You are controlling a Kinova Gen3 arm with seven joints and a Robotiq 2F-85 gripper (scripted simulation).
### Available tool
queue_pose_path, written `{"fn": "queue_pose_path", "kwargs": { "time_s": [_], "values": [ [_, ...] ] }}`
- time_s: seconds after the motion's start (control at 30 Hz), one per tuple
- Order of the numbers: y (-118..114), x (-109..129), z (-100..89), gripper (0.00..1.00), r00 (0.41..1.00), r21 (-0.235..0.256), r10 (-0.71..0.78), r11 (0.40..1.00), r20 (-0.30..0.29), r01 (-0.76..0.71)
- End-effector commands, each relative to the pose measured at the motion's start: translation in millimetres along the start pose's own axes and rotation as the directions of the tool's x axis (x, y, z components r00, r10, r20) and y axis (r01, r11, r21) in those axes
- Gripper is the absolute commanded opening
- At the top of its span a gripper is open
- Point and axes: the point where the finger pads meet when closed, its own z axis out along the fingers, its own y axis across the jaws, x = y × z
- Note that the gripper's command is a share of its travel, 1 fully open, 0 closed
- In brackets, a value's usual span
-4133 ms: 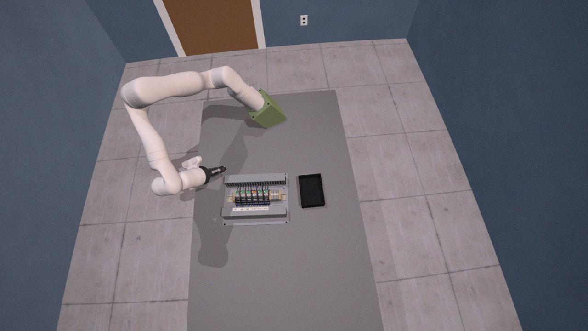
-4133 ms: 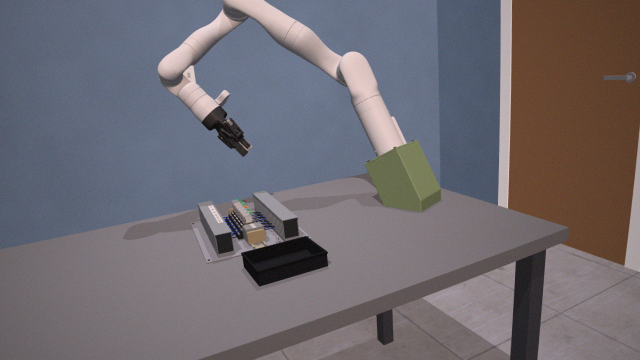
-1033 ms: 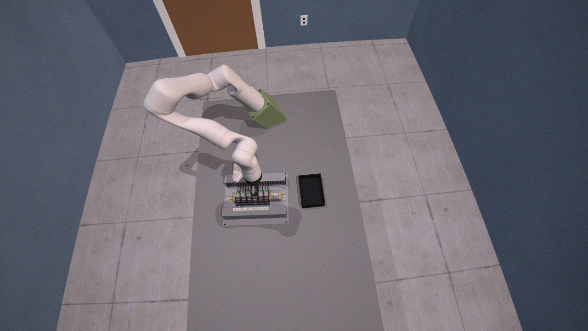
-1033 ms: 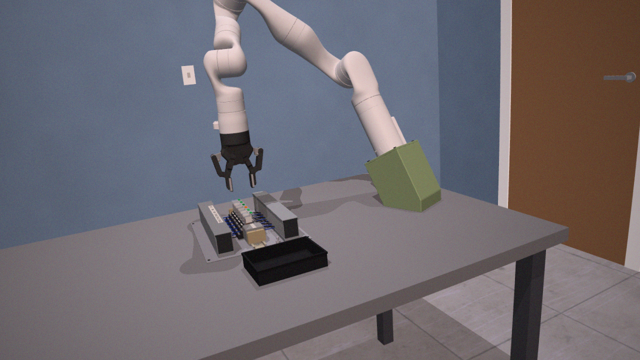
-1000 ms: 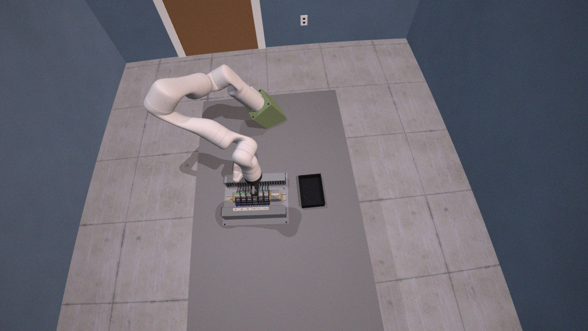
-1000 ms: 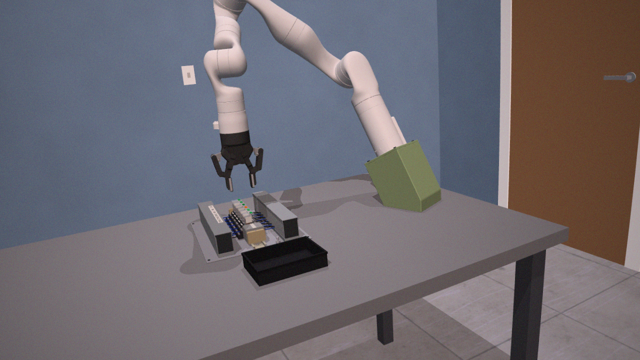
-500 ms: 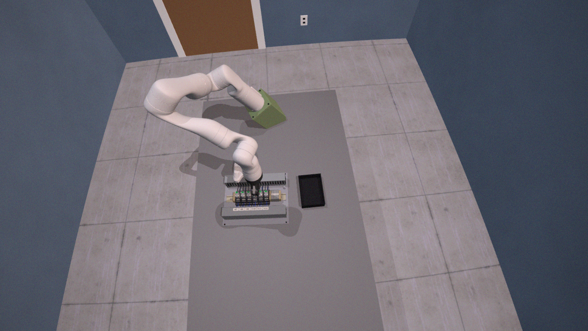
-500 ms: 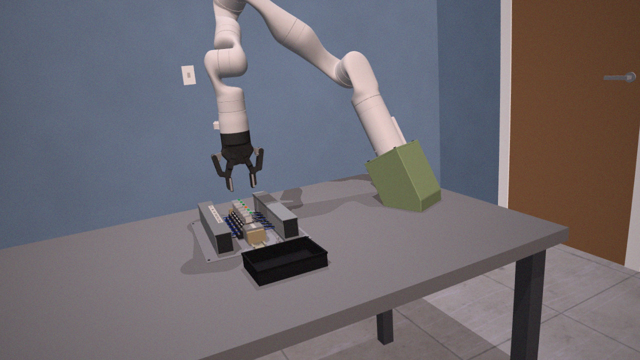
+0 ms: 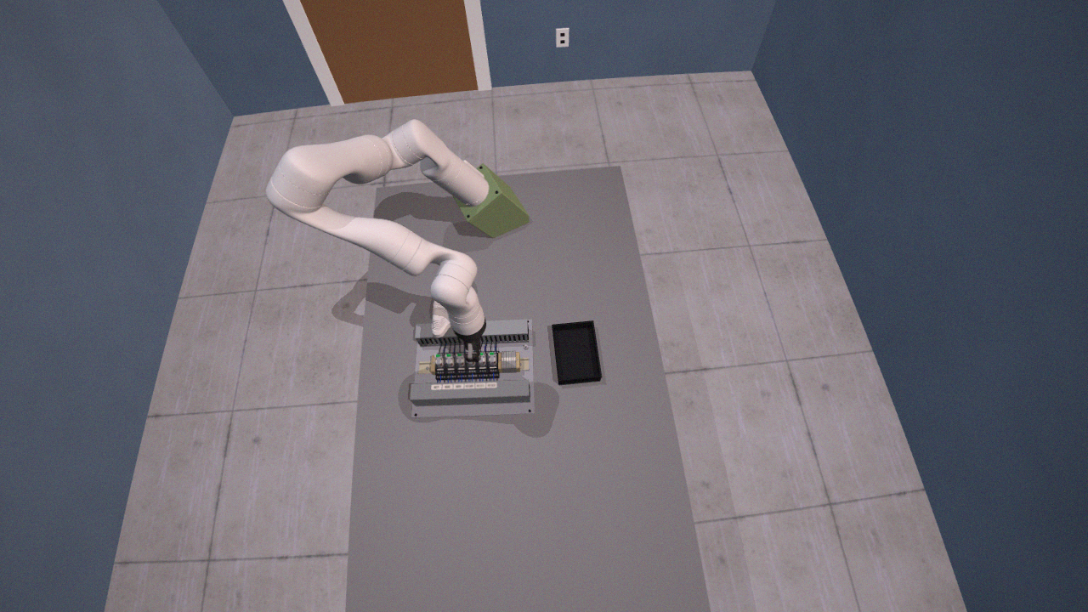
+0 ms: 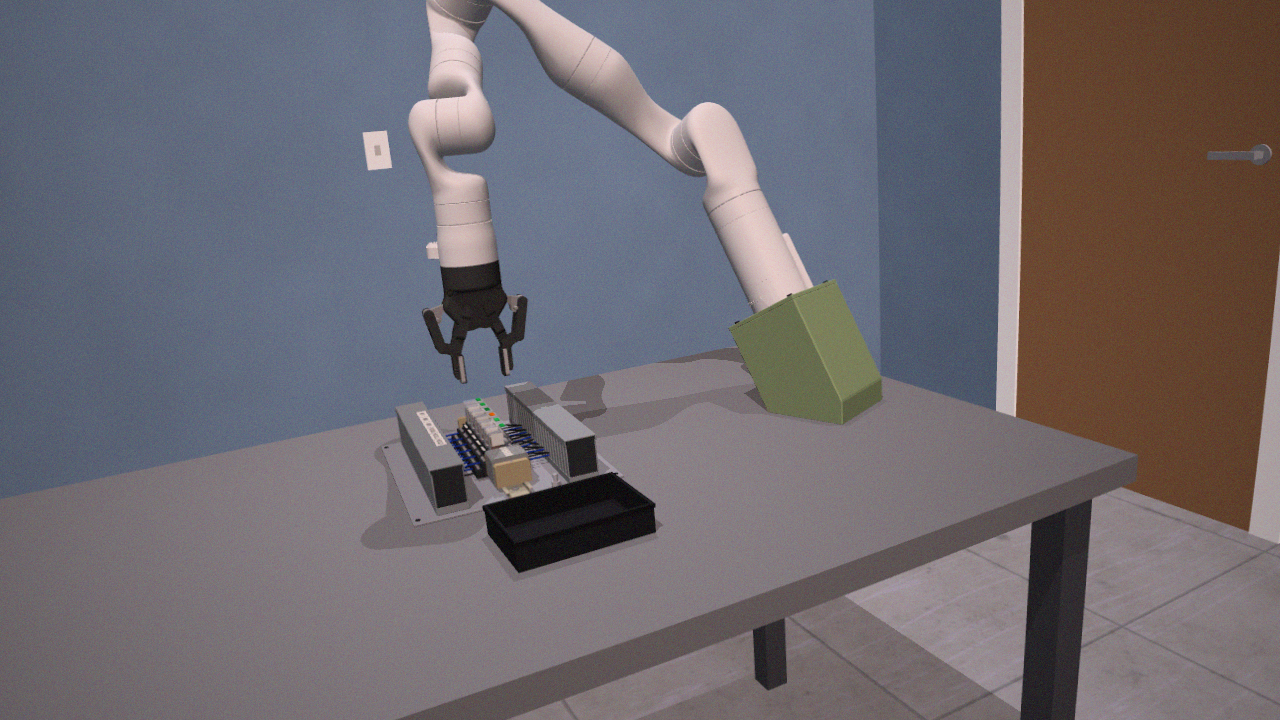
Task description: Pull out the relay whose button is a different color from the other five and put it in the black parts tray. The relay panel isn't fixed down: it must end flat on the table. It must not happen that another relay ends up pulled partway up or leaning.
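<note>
The relay panel (image 9: 471,369) lies flat on the grey table and also shows in the side view (image 10: 496,447). A row of relays (image 10: 483,420) sits between two grey ducts; most buttons are green and one is orange (image 10: 491,412). My gripper (image 10: 480,365) hangs a clear gap above the relay row, pointing down, fingers partly open and empty. From above, the gripper (image 9: 473,351) covers part of the row, so the orange button is hidden there. The black parts tray (image 9: 575,351) stands empty right of the panel and also shows in the side view (image 10: 570,519).
The arm's green base block (image 9: 495,201) stands at the far end of the table. The table's edges drop to a tiled floor.
</note>
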Motion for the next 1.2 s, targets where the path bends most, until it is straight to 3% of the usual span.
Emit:
{"fn": "queue_pose_path", "kwargs": {
  "time_s": [0.0,0.83,1.17],
  "values": [
    [2,-2,0.9,0.61,1.000,0.001,-0.018,1.000,0.003,0.018],
    [2,-4,0.9,0.61,1.000,0.001,-0.018,1.000,0.003,0.018],
    [2,-49,0.7,0.61,1.000,0.001,-0.018,1.000,0.003,0.018]
  ]
}}
